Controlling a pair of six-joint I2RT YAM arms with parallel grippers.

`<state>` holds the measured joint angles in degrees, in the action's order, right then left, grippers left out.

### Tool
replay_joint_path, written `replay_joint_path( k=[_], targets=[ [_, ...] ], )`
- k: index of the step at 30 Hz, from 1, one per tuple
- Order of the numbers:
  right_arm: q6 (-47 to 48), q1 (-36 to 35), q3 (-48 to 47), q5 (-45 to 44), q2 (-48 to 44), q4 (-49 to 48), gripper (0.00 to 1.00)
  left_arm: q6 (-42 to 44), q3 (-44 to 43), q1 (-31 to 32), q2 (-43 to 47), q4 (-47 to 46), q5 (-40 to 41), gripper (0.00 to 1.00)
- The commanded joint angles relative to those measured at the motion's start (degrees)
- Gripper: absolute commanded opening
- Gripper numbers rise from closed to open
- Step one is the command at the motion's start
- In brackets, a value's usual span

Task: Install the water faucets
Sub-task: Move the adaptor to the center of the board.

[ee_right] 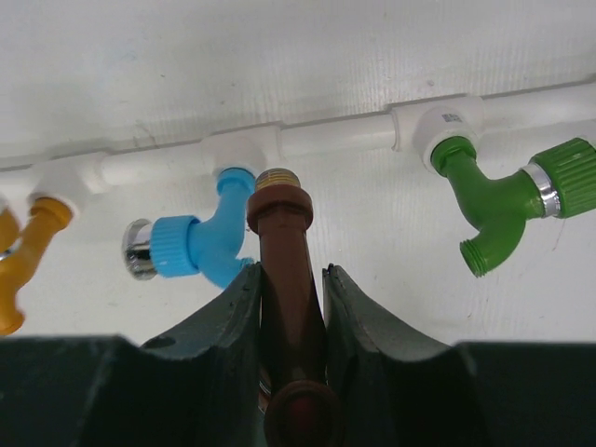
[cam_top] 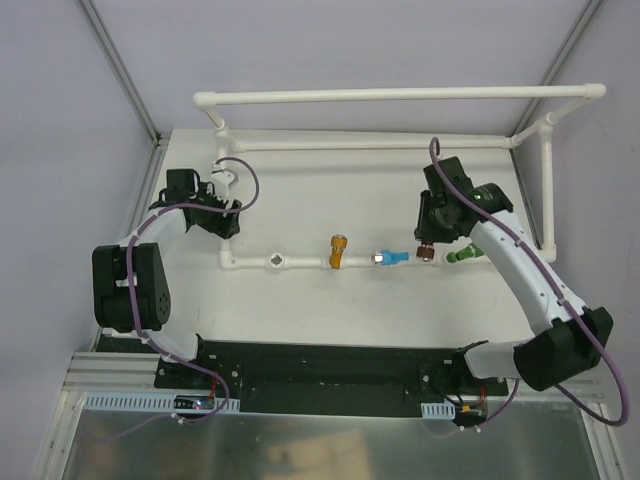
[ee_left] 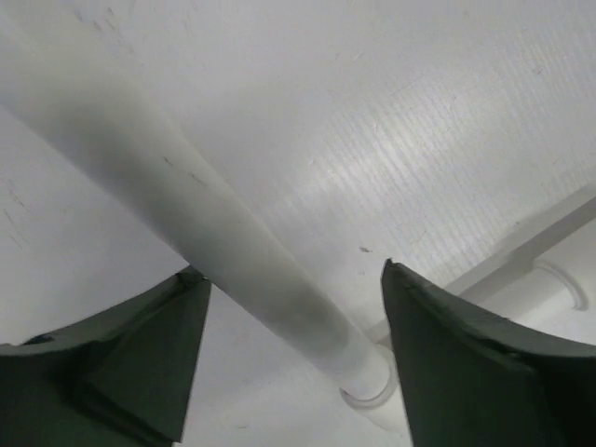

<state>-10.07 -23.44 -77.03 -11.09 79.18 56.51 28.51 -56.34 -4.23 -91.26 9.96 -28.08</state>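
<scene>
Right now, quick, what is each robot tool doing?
Left tool: open, straddling the white pipe, not gripping it.
Right tool: closed, holding the brown faucet.

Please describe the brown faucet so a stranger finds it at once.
On the white pipe frame, find the near bar. Between the blue faucet and green faucet, the right gripper clamps the brown faucet: the only one held, not fitted into the pipe.
</scene>
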Motion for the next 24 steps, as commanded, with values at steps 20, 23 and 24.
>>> replay_joint_path(
  k=[20,23,24],
  targets=[
    [-7.7,0.0,-13.0,16.6,-30.9,0.9,0.00,-46.0,-31.9,28.4,2.7,-0.2,12.2,0.95],
    [-8.2,0.0,-13.5,23.7,-34.7,-4.2,0.00,-54.2,-47.4,31.5,-11.8,4.5,6.4,0.87],
    [-8.6,0.1,-13.6,25.3,-35.8,-5.9,0.00,-55.7,-51.6,33.1,-15.6,6.3,5.9,0.87]
  ],
)
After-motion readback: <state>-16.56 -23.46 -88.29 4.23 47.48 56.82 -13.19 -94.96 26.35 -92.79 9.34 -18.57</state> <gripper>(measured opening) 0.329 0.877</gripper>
